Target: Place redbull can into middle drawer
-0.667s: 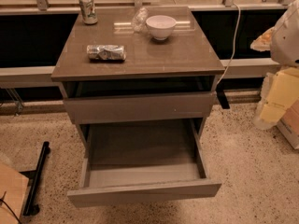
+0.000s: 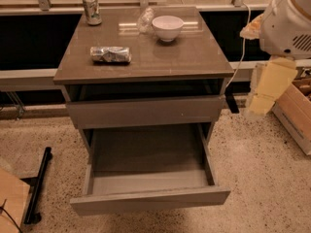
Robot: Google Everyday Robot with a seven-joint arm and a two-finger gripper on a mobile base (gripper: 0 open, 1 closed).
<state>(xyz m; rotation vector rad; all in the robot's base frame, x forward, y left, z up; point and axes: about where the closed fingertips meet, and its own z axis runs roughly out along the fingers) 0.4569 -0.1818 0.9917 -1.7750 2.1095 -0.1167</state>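
Countertop [image 2: 189, 57]: one redbull can [image 2: 111, 55], one soda can [image 2: 91, 8], one bowl [image 2: 167, 27]; gripper in frame.

Left of and below the gripper [image 2: 265, 93], the middle drawer [image 2: 146, 200] stands pulled out, its floor open from above; the upper drawer front [image 2: 146, 111] overhangs its rear, and a crate [image 2: 296, 113] crowds the gripper's right

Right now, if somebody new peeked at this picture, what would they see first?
Probably the wide grey-brown drawer, pulled far out low on the brown cabinet, its grey floor showing. Next, the small silvery can with dark bluish patches lying on its side on the cabinet top's left, a round white bowl behind it to the right. The robot's cream pincer hangs at the right, beside the cabinet.
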